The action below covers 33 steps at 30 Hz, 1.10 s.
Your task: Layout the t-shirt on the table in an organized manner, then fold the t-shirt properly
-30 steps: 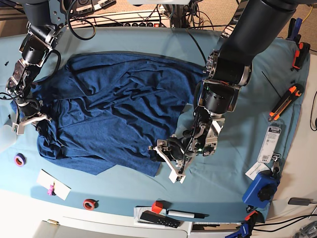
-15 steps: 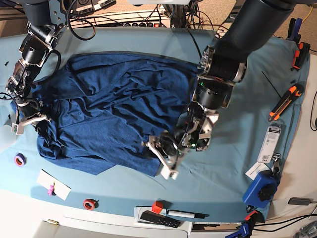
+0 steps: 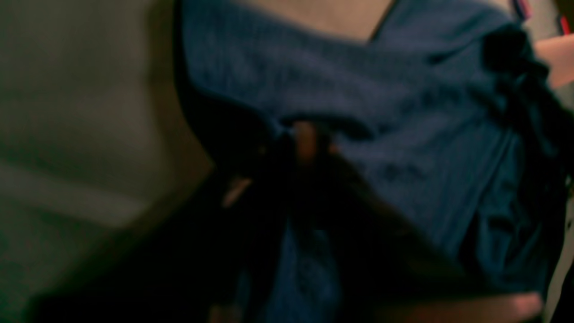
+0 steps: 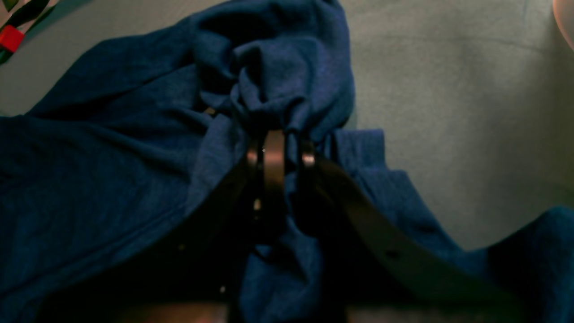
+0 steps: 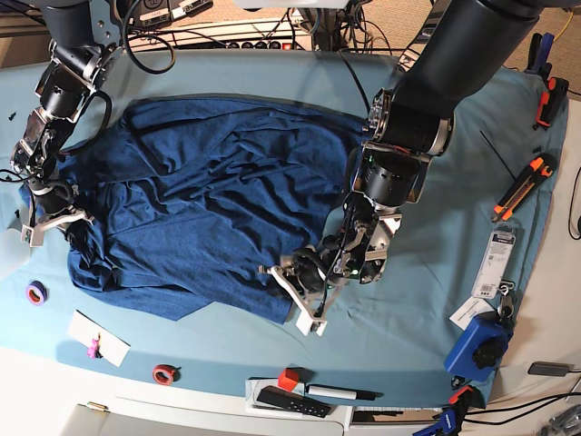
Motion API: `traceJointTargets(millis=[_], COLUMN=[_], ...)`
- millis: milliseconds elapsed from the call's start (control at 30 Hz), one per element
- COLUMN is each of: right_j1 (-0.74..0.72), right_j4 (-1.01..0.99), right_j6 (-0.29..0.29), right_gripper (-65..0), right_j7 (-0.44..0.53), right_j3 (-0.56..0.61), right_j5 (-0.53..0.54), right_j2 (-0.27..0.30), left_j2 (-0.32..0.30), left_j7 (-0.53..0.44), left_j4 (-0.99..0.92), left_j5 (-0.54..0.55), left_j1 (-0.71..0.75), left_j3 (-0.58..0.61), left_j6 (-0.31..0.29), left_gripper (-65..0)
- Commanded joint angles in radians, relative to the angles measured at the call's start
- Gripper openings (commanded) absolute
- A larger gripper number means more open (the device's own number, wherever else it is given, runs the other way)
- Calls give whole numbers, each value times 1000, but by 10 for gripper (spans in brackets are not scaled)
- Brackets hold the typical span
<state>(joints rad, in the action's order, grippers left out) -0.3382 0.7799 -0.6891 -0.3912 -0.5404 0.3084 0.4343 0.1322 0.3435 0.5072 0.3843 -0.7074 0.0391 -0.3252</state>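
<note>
Since the earlier base frame, the left gripper (image 5: pixel 292 292) has shifted toward the left of the frame onto the t-shirt's lower edge, and its fingers, then spread, are now closing on that hem.

The table (image 5: pixel 427 300), draped in light teal cloth, fills the base view. The t-shirt (image 5: pixel 209 200), dark navy and wrinkled, lies spread across the table's left and centre. At centre right, the left arm (image 5: pixel 408 127) reaches down to the hem; the blurred left wrist view shows navy fabric (image 3: pixel 381 116) bunched at the fingertips. At the left edge, the right gripper (image 5: pixel 53 218) pinches a gathered fold of the shirt, seen in the right wrist view as cloth (image 4: pixel 273 76) puckered between nearly closed fingers (image 4: pixel 273 152). An orange utility knife (image 5: pixel 525 186) lies at right; a red tape roll (image 5: pixel 163 373) lies at lower left.
</note>
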Motion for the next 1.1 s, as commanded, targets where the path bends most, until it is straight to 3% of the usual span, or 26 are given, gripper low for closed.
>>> traceJointTargets(millis=[0,100,233,400,533,567,733,867,1067], right_j1=[-22,-22,-22,-22,-23,-22,-23,-25,-25], right_j4=[20,20,20,20,20,20,20,20,20], right_j6=[-9,-9,-9,-9,-9,-9,-9,-9,-9], right_gripper=[-650,-650,-650,-650,-465,-444,-440,-440,-440], right_j7=[30,34,48,51,72,77,116,132,130], right_j3=[-2,-2,-3,-3,-3,-3,-3,-3,-3], right_j5=[16,16,16,16,17,17,17,16,12], right_j2=[25,26,26,26,25,26,26,26,29], left_j2=[25,25,19,-50,-122,-139,-212,-233,-253], left_j7=[-38,-103,-117,-116,-116,-115,-110,-104,-106], left_j4=[13,13,14,14,14,14,17,17,18], left_j5=[11,-16,-30,-18,11,18,50,65,65], left_j1=[-33,-23,-16,-16,-15,-15,-2,1,1], left_j3=[1,1,1,1,1,1,0,0,0], left_j6=[-8,-8,-13,-15,-16,-16,-16,-64,-49], left_gripper=[-650,-650,-650,-650,-650,-650,-650,-650,-650])
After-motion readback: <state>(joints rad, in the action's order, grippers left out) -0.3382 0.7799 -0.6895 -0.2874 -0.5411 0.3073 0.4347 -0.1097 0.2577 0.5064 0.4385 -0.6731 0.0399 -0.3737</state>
